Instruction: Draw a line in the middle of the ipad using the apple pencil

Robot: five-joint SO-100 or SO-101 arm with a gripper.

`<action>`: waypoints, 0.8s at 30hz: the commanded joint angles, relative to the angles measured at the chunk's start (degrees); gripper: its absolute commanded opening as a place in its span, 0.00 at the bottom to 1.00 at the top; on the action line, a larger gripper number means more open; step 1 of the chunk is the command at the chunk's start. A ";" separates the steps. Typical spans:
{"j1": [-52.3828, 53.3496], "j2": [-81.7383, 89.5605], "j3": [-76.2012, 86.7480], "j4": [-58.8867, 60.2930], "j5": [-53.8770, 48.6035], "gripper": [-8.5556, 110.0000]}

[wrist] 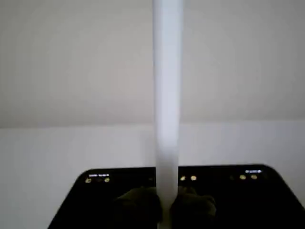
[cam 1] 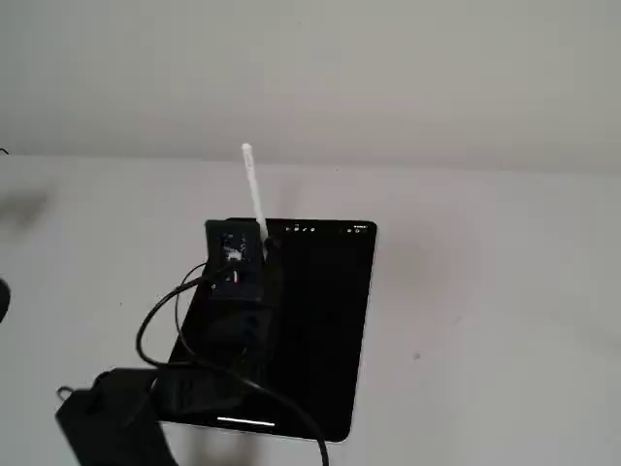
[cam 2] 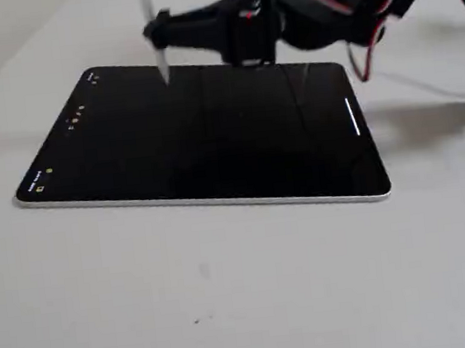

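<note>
The iPad (cam 1: 320, 320) lies flat on the white table with its screen dark; it also shows in the other fixed view (cam 2: 203, 135) and at the bottom of the wrist view (wrist: 105, 195). My gripper (cam 1: 263, 243) is shut on the white Apple Pencil (cam 1: 252, 184), which it holds nearly upright. In a fixed view the gripper (cam 2: 157, 31) hangs over the iPad's far edge and the pencil (cam 2: 155, 45) points down, its tip at or just above the screen; I cannot tell whether it touches. In the wrist view the pencil (wrist: 167, 95) runs between my dark fingertips (wrist: 138, 205).
The black arm (cam 1: 223, 320) covers the iPad's left part in a fixed view, with a black cable loop (cam 1: 150, 325) beside it. Red and black wires (cam 2: 364, 40) hang from the arm. Bare white table (cam 2: 228, 291) surrounds the iPad.
</note>
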 commanded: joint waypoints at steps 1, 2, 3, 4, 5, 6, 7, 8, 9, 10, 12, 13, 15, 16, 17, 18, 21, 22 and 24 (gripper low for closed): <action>-0.79 -4.39 -9.67 -2.11 -1.14 0.08; -0.79 -5.45 -10.72 -1.85 -1.14 0.08; -0.70 -6.24 -11.60 -1.41 -1.14 0.08; -0.62 -7.03 -12.39 -1.14 -1.14 0.08; -0.53 -7.73 -13.18 -0.88 -1.14 0.08; -0.44 -8.44 -13.80 -0.70 -1.14 0.08; -0.44 -8.88 -14.24 -0.70 -1.14 0.08; -0.35 -9.32 -14.50 -0.62 -1.05 0.08; -0.35 -9.67 -14.77 -0.53 -0.97 0.08; -0.26 -10.02 -15.03 -0.53 -0.88 0.08; -0.18 -10.90 -15.56 -0.53 -0.79 0.08; -0.18 -11.25 -15.73 -0.53 -0.88 0.08; -0.18 -11.69 -16.00 -0.44 -0.79 0.08; -0.26 -11.87 -16.08 -0.44 -0.79 0.08; -0.26 -11.95 -16.17 -0.35 -0.79 0.08; -0.35 -12.22 -16.35 -0.26 -0.79 0.08; -0.35 -12.92 -16.61 -0.18 -0.97 0.08; -0.44 -13.01 -16.61 -0.18 -0.88 0.08; -0.44 -13.45 -16.61 -0.18 -0.97 0.08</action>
